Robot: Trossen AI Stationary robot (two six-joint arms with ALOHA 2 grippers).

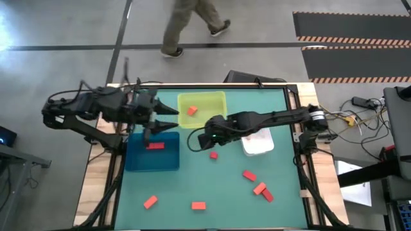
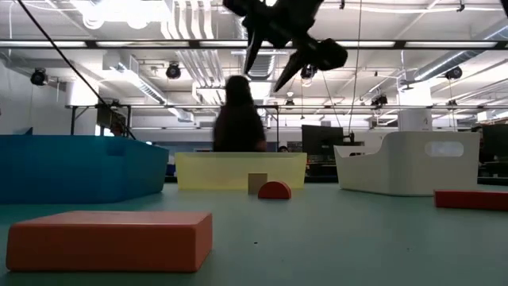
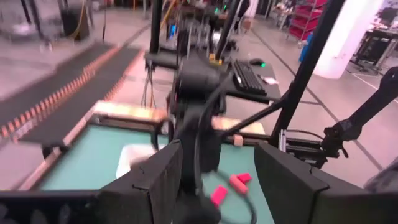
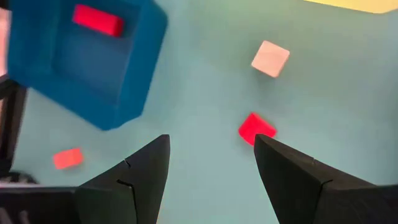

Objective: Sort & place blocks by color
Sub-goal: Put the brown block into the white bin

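Green covers the bench [image 1: 212, 186], and the blocks lie scattered over it and in the trays. One red bar [image 1: 155, 146] rests inside the blue tray [image 1: 138, 160], and an orange block [image 1: 192, 111] sits in the yellow-green tray [image 1: 212, 99]. The white tray [image 1: 260, 146] stands toward the right side, partly under the right arm.

The left hand [image 1: 172, 119] hangs above the gap between the blue and yellow-green trays — its fingers spread, nothing between them. The right hand [image 4: 208, 162] hovers over the middle of the bench, just beside the blue tray, fingers likewise parted and empty. Below it lies a small red block [image 4: 256, 129], with a pale tan-pink cube [image 4: 270, 58] a little beyond it; neither is touched.

More loose blocks sit nearer the front: an orange one [image 1: 150, 202] at the left, another [image 1: 198, 206] near the middle, and a cluster of three [image 1: 257, 185] toward the right. In the low view a large orange bar [image 2: 109, 238] fills the foreground.

A person [image 1: 192, 22] walks on the floor beyond the bench.
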